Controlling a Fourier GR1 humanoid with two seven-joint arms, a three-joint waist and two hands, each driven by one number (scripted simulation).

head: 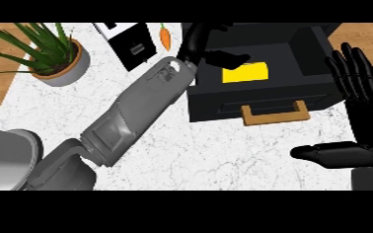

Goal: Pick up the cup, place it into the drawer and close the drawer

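The yellow cup lies inside the open black drawer, near its front wall. The drawer's tan handle faces me. My left hand hangs over the drawer's left rear corner. Its fingers are relaxed and its thumb points right, just above and to the left of the cup without closing on it. The grey left forearm crosses the counter diagonally from the lower left. At the right edge my right hand rests open beside the drawer, fingers up and thumb sticking out to the left.
A potted green plant stands at the back left. A black and white box and a small carrot lie behind the left forearm. A grey rounded object shows at the lower left edge. The white marble counter stretches in front of the drawer.
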